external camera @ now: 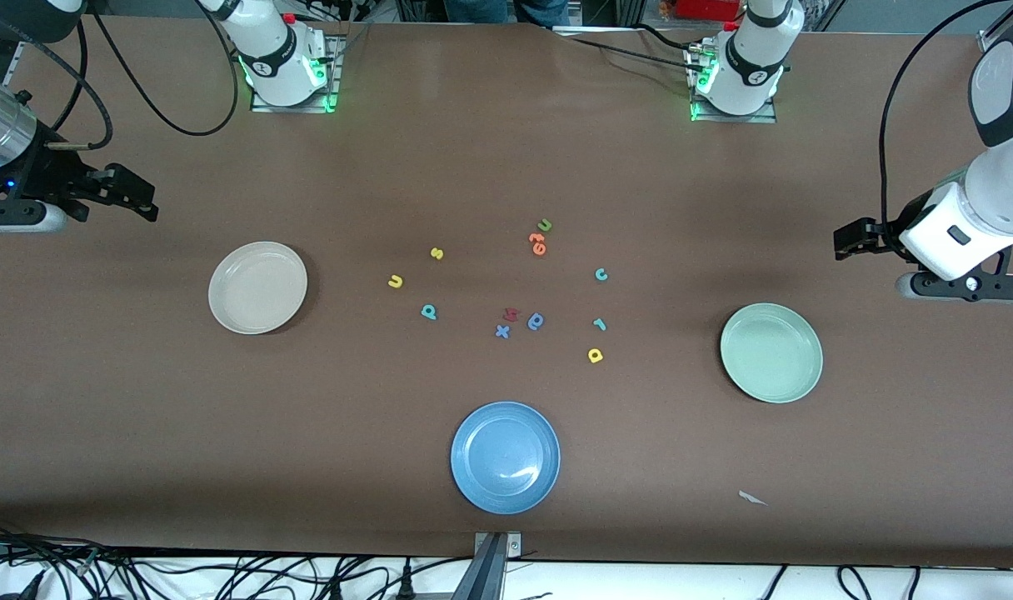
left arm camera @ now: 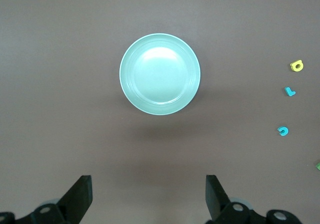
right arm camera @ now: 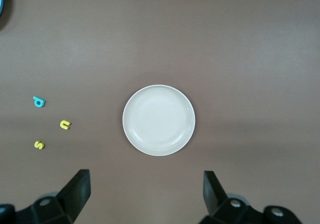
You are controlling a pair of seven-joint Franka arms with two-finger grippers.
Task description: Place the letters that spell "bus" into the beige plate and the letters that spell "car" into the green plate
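1. The left gripper (left arm camera: 147, 199) hangs high over the table's left-arm end, near the green plate (external camera: 771, 352); its fingers are spread wide and hold nothing.
2. The right gripper (right arm camera: 145, 196) hangs high over the right-arm end, near the beige plate (external camera: 257, 287), fingers likewise spread and empty.
3. Both plates are bare. The teal "b" (external camera: 429, 312), yellow "u" (external camera: 396, 282) and yellow "s" (external camera: 437, 253) lie flat between the beige plate and the middle of the table.
4. The teal "c" (external camera: 601, 274), teal "r" (external camera: 600, 324) and yellow "a" (external camera: 595, 355) lie flat between the middle and the green plate.
5. These letters look like thin foam: very light, soft, likely to squash or skid when nudged.
6. A sound grip is probably straight down, pinching across a stroke's outer edges, gently.
7. The green "u" (external camera: 545, 224), orange letter (external camera: 537, 243), dark blue letter (external camera: 536, 321) and blue plate (external camera: 505, 457) are distractors.
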